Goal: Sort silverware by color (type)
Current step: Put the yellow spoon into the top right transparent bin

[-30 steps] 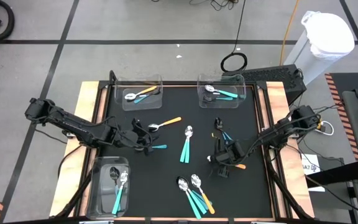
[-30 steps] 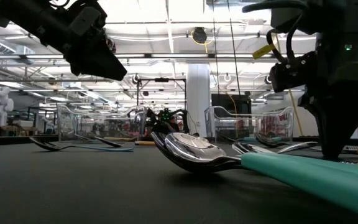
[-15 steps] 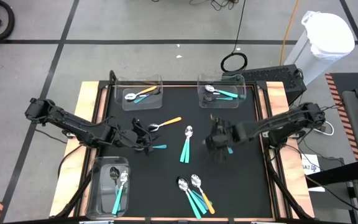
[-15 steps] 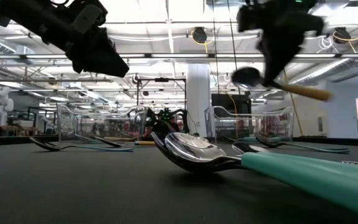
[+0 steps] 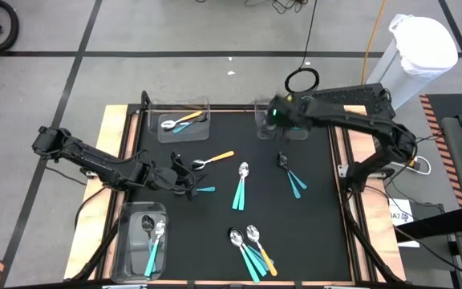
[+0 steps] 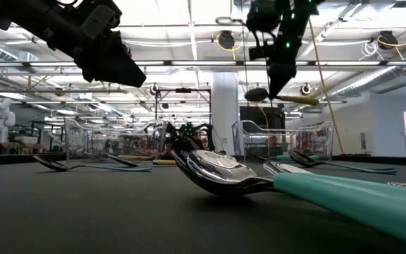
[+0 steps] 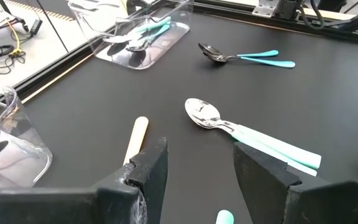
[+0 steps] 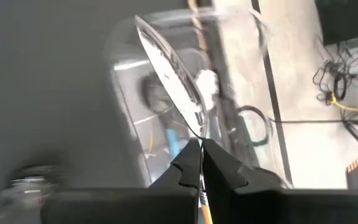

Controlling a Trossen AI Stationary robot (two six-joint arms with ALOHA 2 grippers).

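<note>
My right gripper point(image 5: 283, 112) is shut on an orange-handled spoon point(image 6: 287, 97) high above the clear bin at the far right point(image 5: 287, 122), which holds teal spoons. My left gripper point(image 5: 184, 178) hovers open left of centre, well above the mat. Its fingers stand on either side of a teal handle's end in the left wrist view, with an orange handle point(image 7: 135, 134) just beyond one finger. That orange spoon point(image 5: 215, 158) lies flat on the mat, as do pairs of teal spoons point(image 5: 239, 189) point(image 5: 293, 178). My right gripper pinches the spoon between its two fingers where the metal stem point(image 8: 194, 134) meets the orange handle point(image 8: 205, 208). The fingers come slanting down from above and lie across the spoon. The spoon is lifted clear and roughly level, bowl point(image 6: 257, 94) on one side, handle point(image 6: 316, 101) on the other.
A clear bin at the far left point(image 5: 179, 120) holds an orange spoon, and one at the near left point(image 5: 143, 241) holds light-blue spoons. A cluster of teal and orange spoons point(image 5: 251, 249) lies near the front edge. Wooden rails frame the black mat point(image 5: 215, 217).
My right gripper has risen from the mat's right-middle and swung toward the far edge, turning as it went. The orange-handled spoon has come up off the mat with it and now hangs above the far right bin.
</note>
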